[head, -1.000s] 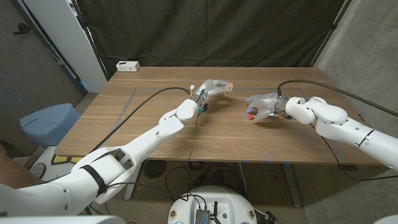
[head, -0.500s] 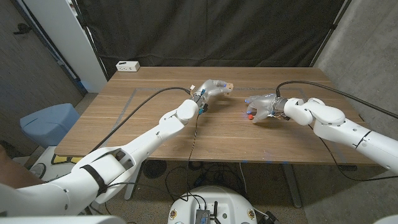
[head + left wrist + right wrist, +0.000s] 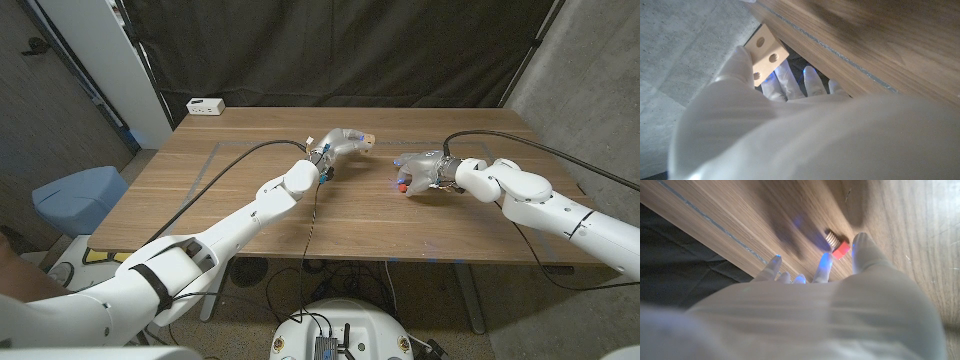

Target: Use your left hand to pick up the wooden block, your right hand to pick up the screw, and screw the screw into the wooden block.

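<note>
On the left, the left hand is raised over the wooden surface, fingers clamped on the pale wooden block with round holes. To the right, the right hand reaches its fingers, spread apart, around the red-headed metal screw lying on the surface.

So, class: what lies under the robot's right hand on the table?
A red-headed screw lies on the wooden table just ahead of the right hand, beside one fingertip. The hand's back covers the palm, so whether anything touches the screw cannot be told.
</note>
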You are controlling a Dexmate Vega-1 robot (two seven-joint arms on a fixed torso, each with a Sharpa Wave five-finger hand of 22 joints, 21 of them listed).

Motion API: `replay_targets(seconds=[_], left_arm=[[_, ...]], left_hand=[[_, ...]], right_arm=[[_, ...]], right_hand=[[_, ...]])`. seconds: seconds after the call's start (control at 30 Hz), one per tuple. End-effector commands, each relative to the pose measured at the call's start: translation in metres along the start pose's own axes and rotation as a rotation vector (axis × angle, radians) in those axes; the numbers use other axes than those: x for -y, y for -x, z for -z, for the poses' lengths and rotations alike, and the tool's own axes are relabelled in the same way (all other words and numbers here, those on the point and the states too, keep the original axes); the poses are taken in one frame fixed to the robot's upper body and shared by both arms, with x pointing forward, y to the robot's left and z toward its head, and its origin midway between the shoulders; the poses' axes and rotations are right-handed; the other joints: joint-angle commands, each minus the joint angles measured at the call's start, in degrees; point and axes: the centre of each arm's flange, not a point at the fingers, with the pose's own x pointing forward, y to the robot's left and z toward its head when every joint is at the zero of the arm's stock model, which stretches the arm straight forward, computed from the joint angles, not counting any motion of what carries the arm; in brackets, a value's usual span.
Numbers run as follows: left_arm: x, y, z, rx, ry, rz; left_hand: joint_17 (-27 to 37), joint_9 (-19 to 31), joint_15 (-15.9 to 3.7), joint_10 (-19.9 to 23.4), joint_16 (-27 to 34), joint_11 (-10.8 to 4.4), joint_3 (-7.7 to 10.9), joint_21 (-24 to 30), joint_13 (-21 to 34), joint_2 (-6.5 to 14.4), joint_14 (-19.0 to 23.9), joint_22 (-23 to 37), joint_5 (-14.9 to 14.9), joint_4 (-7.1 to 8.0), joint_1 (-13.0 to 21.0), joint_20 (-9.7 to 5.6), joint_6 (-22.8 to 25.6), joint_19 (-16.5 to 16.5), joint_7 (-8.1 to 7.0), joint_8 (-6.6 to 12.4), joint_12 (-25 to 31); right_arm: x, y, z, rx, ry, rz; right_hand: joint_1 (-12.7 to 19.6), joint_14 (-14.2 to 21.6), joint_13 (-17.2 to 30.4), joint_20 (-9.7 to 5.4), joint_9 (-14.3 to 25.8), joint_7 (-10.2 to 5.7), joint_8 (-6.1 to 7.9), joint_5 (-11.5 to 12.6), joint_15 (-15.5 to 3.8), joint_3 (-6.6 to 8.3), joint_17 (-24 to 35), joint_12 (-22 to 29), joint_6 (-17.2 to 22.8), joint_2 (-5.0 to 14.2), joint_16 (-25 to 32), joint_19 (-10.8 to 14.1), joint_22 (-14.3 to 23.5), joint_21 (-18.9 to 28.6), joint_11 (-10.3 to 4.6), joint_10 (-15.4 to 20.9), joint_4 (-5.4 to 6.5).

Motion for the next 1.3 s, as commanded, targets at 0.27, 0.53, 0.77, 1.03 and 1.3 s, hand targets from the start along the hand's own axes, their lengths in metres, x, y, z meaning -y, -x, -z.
replay_targets(seconds=[0.27, 0.53, 0.77, 1.03, 1.3], left_arm=[[0.0006, -0.0019, 0.0023, -0.009, -0.001, 0.003], [0.0008, -0.0033, 0.0021, -0.008, -0.001, 0.007], [-0.0002, -0.0046, 0.0020, -0.008, -0.004, 0.007], [-0.0001, -0.0061, 0.0025, -0.009, -0.005, 0.011], [0.0002, -0.0069, 0.0025, -0.009, -0.007, 0.012]], left_hand=[[0.10, 0.35, -6.05, 0.51, 0.41, -0.05, -0.02, 0.21, 0.20, 1.33, 0.54, 0.24, 0.50, 0.25, 0.61, -0.01, 2.11, 0.07, 0.48, 0.37, -0.06], [0.11, 0.36, -6.00, 0.54, 0.40, -0.04, -0.06, 0.20, 0.25, 1.51, 0.49, 0.24, 0.52, 0.31, 0.54, 0.01, 2.09, 0.05, 0.55, 0.31, -0.13], [0.11, 0.37, -6.03, 0.55, 0.40, -0.03, -0.11, 0.20, 0.27, 1.65, 0.49, 0.24, 0.55, 0.34, 0.48, 0.05, 2.10, 0.06, 0.45, 0.26, -0.23], [0.10, 0.39, -5.89, 0.59, 0.42, -0.03, -0.18, 0.18, 0.31, 1.76, 0.56, 0.24, 0.58, 0.34, 0.42, 0.11, 2.15, 0.00, 0.53, 0.21, -0.33], [0.11, 0.39, -5.89, 0.59, 0.44, -0.02, -0.21, 0.19, 0.34, 1.92, 0.60, 0.24, 0.60, 0.36, 0.39, 0.11, 2.13, 0.02, 0.69, 0.17, -0.41]], right_arm=[[-0.0003, -0.0056, -0.0040, 0.008, 0.005, 0.020], [-0.0011, -0.0070, -0.0034, 0.007, 0.012, 0.030], [-0.0010, -0.0091, -0.0023, 0.012, 0.013, 0.030], [-0.0013, -0.0097, -0.0023, 0.014, 0.014, 0.032], [-0.0030, -0.0094, -0.0022, 0.012, 0.010, 0.036]], right_hand=[[1.78, 0.84, 0.28, -0.22, 0.63, 0.14, 1.91, 0.28, -0.61, 0.64, 0.08, 0.38, 2.78, 0.12, 0.26, 1.08, 0.27, 0.42, -0.84, 1.39, -0.11], [2.30, 1.53, 0.26, -0.42, 1.04, 0.16, 3.11, 0.33, -1.07, 0.85, 0.09, 0.52, 4.51, 0.21, 0.39, 1.70, 0.26, 0.50, -1.36, 2.24, -0.10], [2.66, 1.84, 0.26, -0.54, 1.38, 0.44, 3.99, 0.38, -1.35, 1.01, 0.12, 0.51, 5.64, 0.32, 0.40, 1.98, 0.26, 0.48, -1.66, 2.67, -0.05], [2.99, 2.39, 0.25, -0.68, 1.74, 0.38, 4.83, 0.41, -1.25, 1.19, 0.16, 0.51, 6.62, 0.48, 0.50, 2.34, 0.27, 0.48, -1.92, 3.13, 0.02], [3.13, 2.58, 0.25, -0.81, 1.99, 0.42, 5.33, 0.42, -1.31, 1.25, 0.19, 0.53, 7.11, 0.50, 0.49, 2.54, 0.26, 0.48, -2.09, 3.46, 0.06]])
